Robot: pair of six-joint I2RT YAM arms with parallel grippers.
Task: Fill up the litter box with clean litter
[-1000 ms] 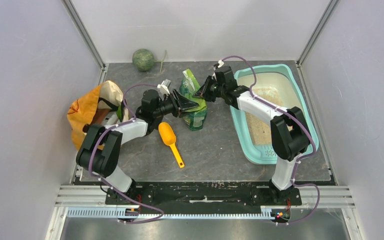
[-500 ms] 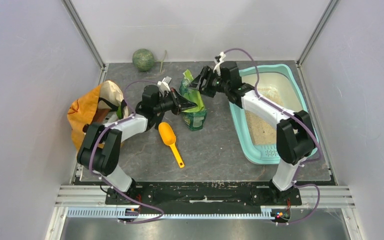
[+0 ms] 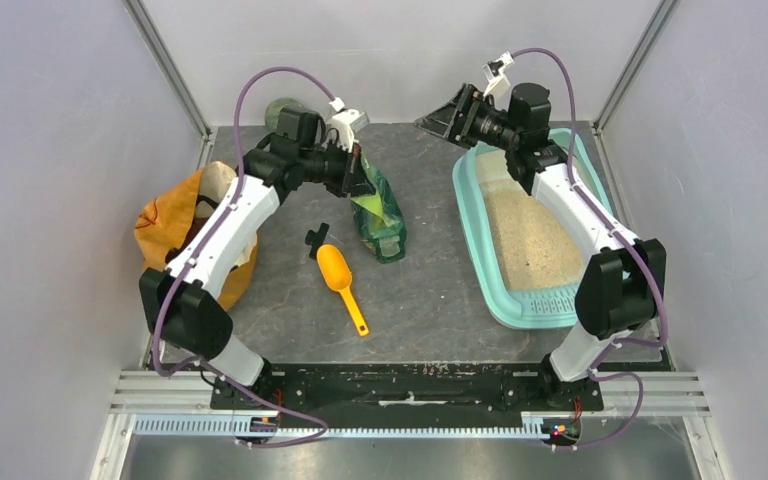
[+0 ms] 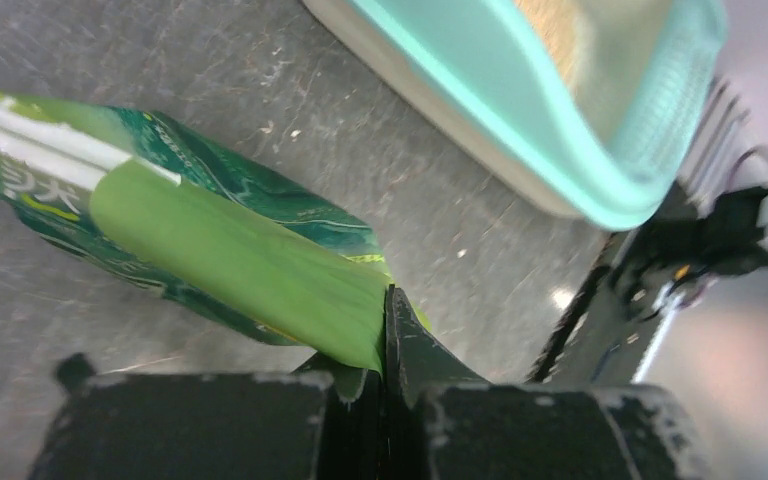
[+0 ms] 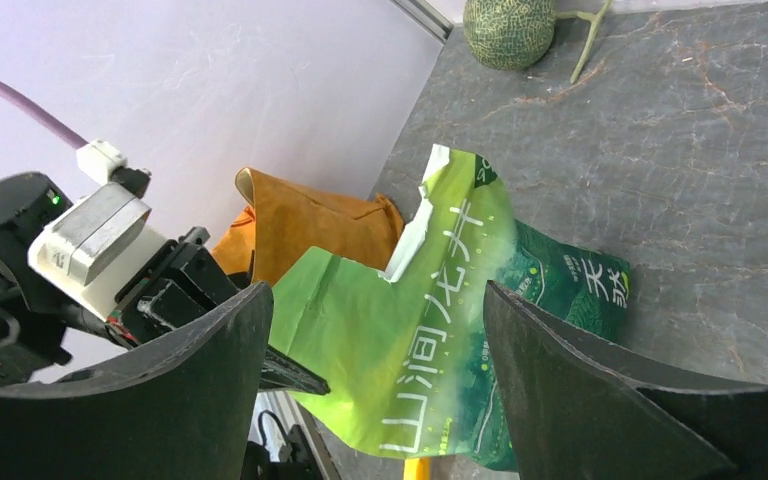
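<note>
Lab test cell indicated: dark grey stone-look tabletop [image 3: 430,290] is enclosed by plain pale panel walls [image 3: 50,200], aluminium corner posts [image 3: 168,68]; slotted aluminium rail [image 3: 410,428] fixed along its near edge.

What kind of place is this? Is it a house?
Probably a robot test booth, not a house: plain walls box in a small table, two robot arms are bolted at its edge, and a litter box sits ready.

There is one light-teal rectangular plastic litter box [image 3: 475,245], one bed of pale beige litter granules [image 3: 532,240], one green printed pouch [image 3: 380,215] with white lettering, one orange plastic scoop [image 3: 337,270], one crumpled orange sack [image 3: 165,225] and one round green melon [image 5: 508,30].
</note>
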